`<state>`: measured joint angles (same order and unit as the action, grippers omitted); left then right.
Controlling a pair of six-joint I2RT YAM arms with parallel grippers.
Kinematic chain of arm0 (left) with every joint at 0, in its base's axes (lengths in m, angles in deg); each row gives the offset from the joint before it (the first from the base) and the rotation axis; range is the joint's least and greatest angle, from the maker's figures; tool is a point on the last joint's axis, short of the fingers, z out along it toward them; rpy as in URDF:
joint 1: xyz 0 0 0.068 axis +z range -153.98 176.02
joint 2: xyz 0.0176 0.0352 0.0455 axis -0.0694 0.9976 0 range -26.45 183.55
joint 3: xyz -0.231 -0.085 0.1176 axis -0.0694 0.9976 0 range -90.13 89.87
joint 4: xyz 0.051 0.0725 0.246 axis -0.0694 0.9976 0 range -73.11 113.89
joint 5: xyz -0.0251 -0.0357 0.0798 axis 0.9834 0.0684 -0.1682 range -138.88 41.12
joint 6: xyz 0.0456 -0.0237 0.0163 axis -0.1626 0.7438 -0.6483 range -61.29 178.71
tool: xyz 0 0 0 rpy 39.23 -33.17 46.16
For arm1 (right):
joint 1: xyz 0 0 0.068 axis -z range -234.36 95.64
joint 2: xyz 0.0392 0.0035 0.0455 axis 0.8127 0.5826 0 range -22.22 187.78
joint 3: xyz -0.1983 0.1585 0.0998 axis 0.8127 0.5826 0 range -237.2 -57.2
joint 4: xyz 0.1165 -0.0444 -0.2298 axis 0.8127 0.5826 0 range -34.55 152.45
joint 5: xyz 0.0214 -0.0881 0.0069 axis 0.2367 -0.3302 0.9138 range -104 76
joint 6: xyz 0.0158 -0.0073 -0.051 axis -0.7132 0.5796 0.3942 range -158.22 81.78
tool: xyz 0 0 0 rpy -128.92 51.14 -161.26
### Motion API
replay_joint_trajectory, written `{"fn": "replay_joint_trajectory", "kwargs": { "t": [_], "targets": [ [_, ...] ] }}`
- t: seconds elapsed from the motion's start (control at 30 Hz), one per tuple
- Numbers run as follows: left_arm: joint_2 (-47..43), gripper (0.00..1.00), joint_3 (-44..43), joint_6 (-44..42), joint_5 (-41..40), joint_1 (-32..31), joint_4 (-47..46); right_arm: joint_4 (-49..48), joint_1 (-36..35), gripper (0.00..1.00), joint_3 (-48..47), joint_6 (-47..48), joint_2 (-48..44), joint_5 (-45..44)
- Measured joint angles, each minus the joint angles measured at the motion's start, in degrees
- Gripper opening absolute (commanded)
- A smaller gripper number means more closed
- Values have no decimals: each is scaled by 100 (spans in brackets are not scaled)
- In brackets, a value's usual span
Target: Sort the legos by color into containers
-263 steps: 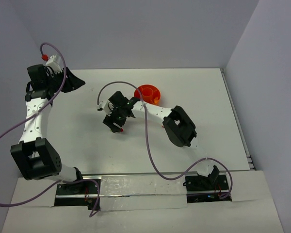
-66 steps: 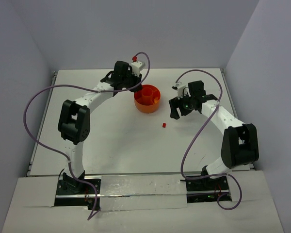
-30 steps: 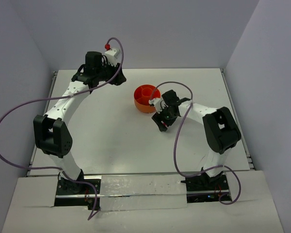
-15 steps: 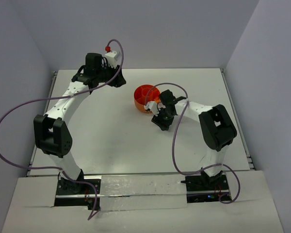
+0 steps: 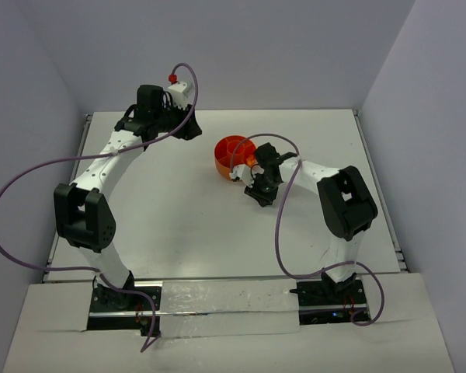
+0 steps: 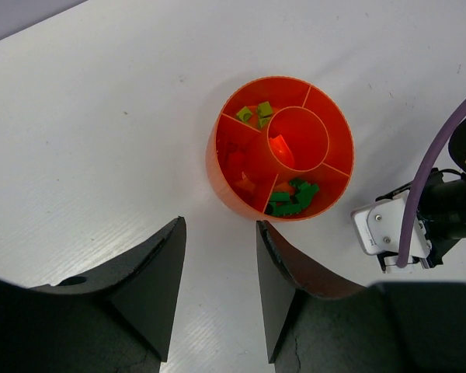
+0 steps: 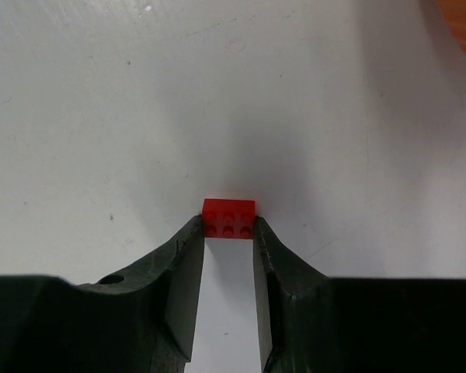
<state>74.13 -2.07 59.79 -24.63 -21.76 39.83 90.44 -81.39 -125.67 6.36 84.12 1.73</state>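
The right claw grips a red brick, its two black fingertips pressed against the brick's short sides. The brick sits on the white table, with round studs showing on the face toward the wrist camera. Only that close view shows the grip. From above, the claw hides the brick, just beside the bowl. The left claw hangs over the faintly ribbed table, jaws apart with nothing between them. Its camera looks into the glossy orange bowl, where thin walls radiate from a round central cup. Green bricks lie in one compartment and yellow-green bits in another.
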Motion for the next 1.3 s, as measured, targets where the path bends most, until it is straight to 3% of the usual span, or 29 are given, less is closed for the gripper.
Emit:
{"fn": "replay_joint_trajectory", "kwargs": {
  "t": [0.17, 0.33, 0.4, 0.5, 0.8, 1.03, 1.3],
  "targets": [
    [0, 54, 0, 21, 20, 52, 1, 302, -30, 24, -369, -135, -6, 156],
    [-11, 70, 30, 155, 252, 326, -3, 541, -186, 24, -1434, -385, -16, 372],
    [-60, 82, 142, 262, 380, 543, -39, 551, -335, 24, -1907, -508, -17, 430],
    [-169, 86, 378, 439, 527, 883, -84, 512, -576, 23, -2453, -713, -11, 472],
    [-385, 87, 577, 728, 793, 1348, -234, 181, -828, 24, -3868, -1226, 852, 192],
    [-516, 88, 580, 762, 912, 1428, -334, 106, -817, 24, -4035, -1329, 1580, -185],
    [-516, 88, 621, 774, 951, 1462, -354, -24, -807, 26, -4309, -1349, 1681, -421]
  ]
}}
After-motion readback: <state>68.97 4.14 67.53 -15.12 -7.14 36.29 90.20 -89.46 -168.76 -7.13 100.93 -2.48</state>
